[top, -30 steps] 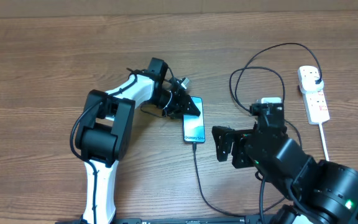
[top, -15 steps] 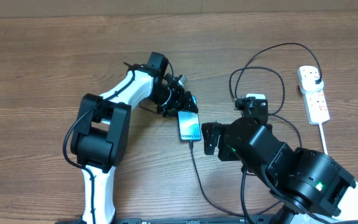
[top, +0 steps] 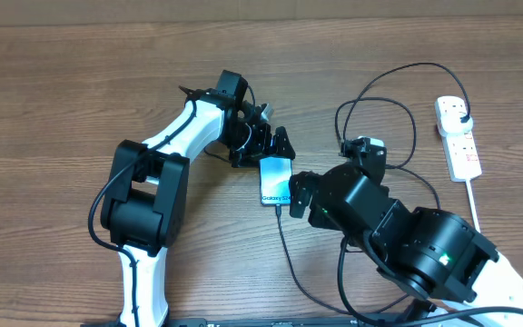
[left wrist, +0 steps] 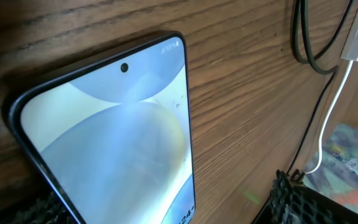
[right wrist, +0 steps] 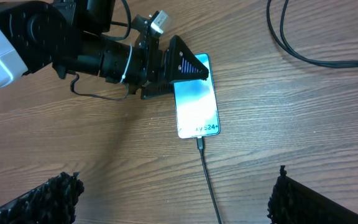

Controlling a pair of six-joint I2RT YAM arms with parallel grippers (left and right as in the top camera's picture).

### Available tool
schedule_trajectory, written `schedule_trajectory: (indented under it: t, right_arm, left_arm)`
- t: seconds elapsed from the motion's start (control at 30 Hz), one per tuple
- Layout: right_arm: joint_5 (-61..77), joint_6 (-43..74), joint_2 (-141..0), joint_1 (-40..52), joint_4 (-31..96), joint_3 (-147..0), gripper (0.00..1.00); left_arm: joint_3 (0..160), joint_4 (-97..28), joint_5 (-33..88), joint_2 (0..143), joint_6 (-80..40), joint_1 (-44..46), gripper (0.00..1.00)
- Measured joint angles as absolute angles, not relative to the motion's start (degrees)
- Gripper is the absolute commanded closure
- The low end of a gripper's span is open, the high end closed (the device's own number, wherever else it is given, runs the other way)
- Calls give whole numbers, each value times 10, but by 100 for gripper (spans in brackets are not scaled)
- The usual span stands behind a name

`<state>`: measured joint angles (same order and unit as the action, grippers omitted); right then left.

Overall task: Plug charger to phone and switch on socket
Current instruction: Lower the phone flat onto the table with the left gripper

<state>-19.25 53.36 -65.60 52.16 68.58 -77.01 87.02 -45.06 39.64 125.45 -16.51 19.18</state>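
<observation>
Teal slim phone (top: 276, 181) nudged left, thin black charger cable (top: 284, 241) seated at six o'clock; your left gripper (top: 275, 150) and right gripper (top: 299, 196) gape, white socket strip (top: 459, 136) next.

The slim rectangular phone (top: 276, 181) has a cyan screen, dark lettering and a dark rim. The thin cable (right wrist: 207, 174) is black. The elongated power strip (top: 458, 138) is white with red markings. The wooden worktop (top: 62, 91) is brown and grained.

The left arm (top: 166, 150) rises from its base below-left of the phone (top: 276, 180), elbow folded, wrist low and aimed at the phone's top end. The left gripper (top: 271, 150) has its jaws apart at that top end; contact cannot be told. The right arm (top: 398, 232) reaches in from below-right of the phone. The right gripper (top: 296, 195) sits just right of the phone's bottom end, jaws wide apart and empty.
</observation>
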Motion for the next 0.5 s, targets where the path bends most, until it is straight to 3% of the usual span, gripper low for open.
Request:
schedule_trajectory:
  t: [0.5]
  right_arm:
    - [-182, 538, -656, 522, 686, -770, 0]
  left_arm:
    - [882, -511, 206, 1236, -197, 191, 0]
